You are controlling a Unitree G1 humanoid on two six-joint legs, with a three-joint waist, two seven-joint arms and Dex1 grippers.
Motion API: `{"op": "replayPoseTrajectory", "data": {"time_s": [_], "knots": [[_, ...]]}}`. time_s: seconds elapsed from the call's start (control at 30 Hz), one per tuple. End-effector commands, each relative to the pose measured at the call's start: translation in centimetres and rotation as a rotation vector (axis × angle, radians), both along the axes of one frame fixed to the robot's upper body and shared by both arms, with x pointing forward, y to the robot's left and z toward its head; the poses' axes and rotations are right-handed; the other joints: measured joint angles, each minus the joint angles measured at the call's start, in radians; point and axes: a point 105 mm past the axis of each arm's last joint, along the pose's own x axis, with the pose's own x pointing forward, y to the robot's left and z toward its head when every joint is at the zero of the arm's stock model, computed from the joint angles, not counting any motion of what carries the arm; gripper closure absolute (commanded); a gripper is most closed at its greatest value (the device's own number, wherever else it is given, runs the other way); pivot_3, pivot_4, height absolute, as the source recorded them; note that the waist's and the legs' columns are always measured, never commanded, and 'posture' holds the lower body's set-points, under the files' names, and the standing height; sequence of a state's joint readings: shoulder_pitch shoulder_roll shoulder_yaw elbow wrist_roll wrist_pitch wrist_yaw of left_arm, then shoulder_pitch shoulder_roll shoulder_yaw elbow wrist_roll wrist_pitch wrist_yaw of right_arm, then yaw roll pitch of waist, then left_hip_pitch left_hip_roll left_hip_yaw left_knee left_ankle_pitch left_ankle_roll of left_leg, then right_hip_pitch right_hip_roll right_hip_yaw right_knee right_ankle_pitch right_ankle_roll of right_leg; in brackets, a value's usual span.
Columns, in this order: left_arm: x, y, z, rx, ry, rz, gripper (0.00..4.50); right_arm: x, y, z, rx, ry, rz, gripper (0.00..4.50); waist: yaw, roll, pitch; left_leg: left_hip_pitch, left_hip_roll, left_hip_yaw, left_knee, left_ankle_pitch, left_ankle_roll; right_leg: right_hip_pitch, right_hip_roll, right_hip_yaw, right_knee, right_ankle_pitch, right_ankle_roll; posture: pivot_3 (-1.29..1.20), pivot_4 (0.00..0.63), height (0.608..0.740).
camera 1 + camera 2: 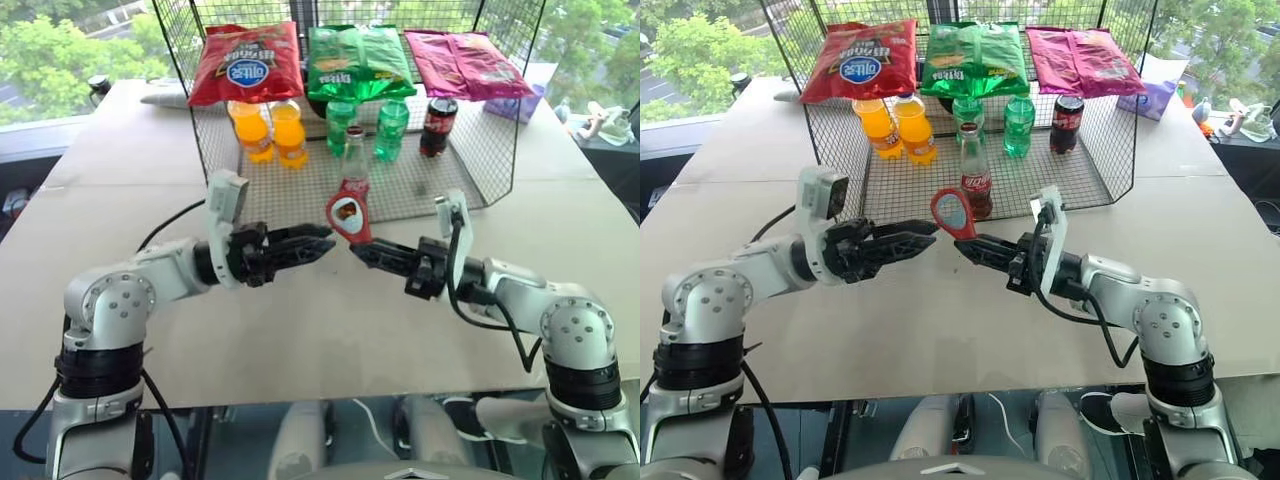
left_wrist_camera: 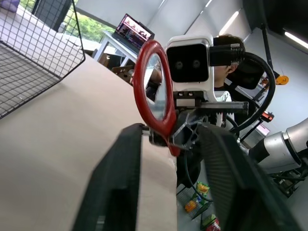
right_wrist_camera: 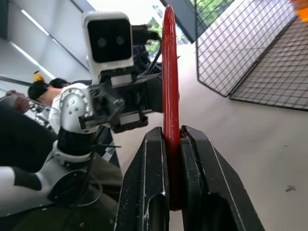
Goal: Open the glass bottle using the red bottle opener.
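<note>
— Red bottle opener [image 1: 954,214]: who has it?
— Right pincer [image 1: 962,247], clamped on its handle; left pincer [image 1: 325,243] gapes just beside it.
— And the glass bottle [image 1: 975,171]?
— Upright on the wire tray [image 1: 1080,175]; the left eye view hides its lower half behind the opener; the right eye view shows it.

A broad tan tabletop [image 1: 330,320] carries a black wire-mesh basket [image 1: 480,170], open at the front, set toward its far edge beneath the windows. On the mesh floor stand two orange drink bottles [image 1: 270,132], two green plastic bottles [image 1: 366,126], a dark cola bottle [image 1: 438,126] and, nearest the open front, the glass bottle [image 1: 974,172], while red [image 1: 247,62], green [image 1: 358,62] and magenta [image 1: 465,64] snack bags lean against the back wall. A black cable [image 1: 170,222] loops from the left arm above the bare surface, in front of the basket.
</note>
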State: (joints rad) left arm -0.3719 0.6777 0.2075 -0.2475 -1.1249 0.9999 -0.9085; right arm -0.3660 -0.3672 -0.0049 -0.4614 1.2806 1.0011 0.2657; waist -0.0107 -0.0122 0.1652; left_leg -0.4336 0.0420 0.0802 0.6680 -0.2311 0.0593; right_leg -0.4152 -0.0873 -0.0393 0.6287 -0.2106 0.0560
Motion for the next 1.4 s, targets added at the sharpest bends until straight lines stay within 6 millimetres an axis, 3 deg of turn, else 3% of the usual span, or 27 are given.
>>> {"op": "replayPoseTrajectory", "data": {"time_s": [0.03,0.07,0.17,0.37,0.5,0.87,1.23,1.33,1.4], "knots": [[2.9,1.3,0.5,0.094,-0.210,0.289,0.59,0.5,-1.7,0.2,-0.052,-0.080,-0.141,4.50,0.005,0.000,0.000,0.000,0.000,0.000,0.000,0.000,0.000,0.000,0.000,0.000,-0.001,0.000,0.000,0.00,0.150,0.740],[3.9,1.5,0.5,0.136,-0.277,0.378,0.29,0.6,-2.0,0.2,-0.057,-0.087,-0.174,4.50,0.007,0.000,0.000,-0.001,-0.001,0.000,-0.001,0.000,0.000,0.000,-0.001,0.000,-0.001,0.000,0.000,0.00,0.150,0.740],[6.5,1.1,0.8,0.197,-0.380,0.553,0.29,1.0,-2.9,0.4,-0.060,-0.110,-0.258,4.50,0.016,0.000,0.000,-0.001,-0.001,0.000,-0.001,0.000,0.000,0.000,-0.001,0.000,-0.002,0.000,0.000,0.00,0.150,0.740],[7.8,-0.7,0.1,0.239,-0.407,0.463,0.29,1.5,-3.8,0.6,-0.094,-0.155,-0.339,4.50,0.022,0.000,0.000,-0.001,-0.001,0.001,-0.001,0.000,0.000,0.000,0.000,0.000,-0.002,0.000,0.000,0.00,0.150,0.740],[10.0,-1.2,-0.2,0.311,-0.470,0.536,0.29,1.4,-4.0,0.6,-0.099,-0.170,-0.364,4.50,0.023,0.000,0.000,-0.001,-0.002,0.001,-0.001,0.000,0.000,0.000,0.001,0.000,-0.002,0.000,0.000,0.00,0.150,0.740],[13.0,-5.8,-0.3,0.307,-0.435,0.466,0.29,1.0,-4.7,0.3,-0.109,-0.190,-0.427,4.50,0.022,-0.001,0.000,-0.002,-0.002,0.000,0.000,0.000,0.001,0.000,0.002,0.000,-0.002,0.002,0.004,0.00,0.150,0.740],[15.6,-7.4,0.1,0.332,-0.466,0.476,0.29,0.3,-4.7,0.8,-0.114,-0.200,-0.465,4.50,0.024,-0.001,0.000,-0.003,-0.002,0.000,0.000,0.000,0.001,0.000,0.002,-0.001,-0.002,0.002,0.004,0.00,0.150,0.740],[15.9,-7.6,0.1,0.320,-0.460,0.476,0.92,0.2,-4.8,1.0,-0.114,-0.202,-0.478,4.50,0.023,-0.001,0.001,-0.003,-0.002,-0.001,0.000,0.000,0.001,0.000,0.002,-0.001,-0.002,0.002,0.004,0.00,0.150,0.740],[16.0,-7.7,0.2,0.311,-0.462,0.471,1.71,0.3,-5.0,1.0,-0.116,-0.201,-0.484,4.50,0.024,-0.001,0.001,-0.003,-0.002,-0.001,0.000,0.000,0.001,0.000,0.002,-0.001,-0.002,0.002,0.004,0.00,0.150,0.740]]}}
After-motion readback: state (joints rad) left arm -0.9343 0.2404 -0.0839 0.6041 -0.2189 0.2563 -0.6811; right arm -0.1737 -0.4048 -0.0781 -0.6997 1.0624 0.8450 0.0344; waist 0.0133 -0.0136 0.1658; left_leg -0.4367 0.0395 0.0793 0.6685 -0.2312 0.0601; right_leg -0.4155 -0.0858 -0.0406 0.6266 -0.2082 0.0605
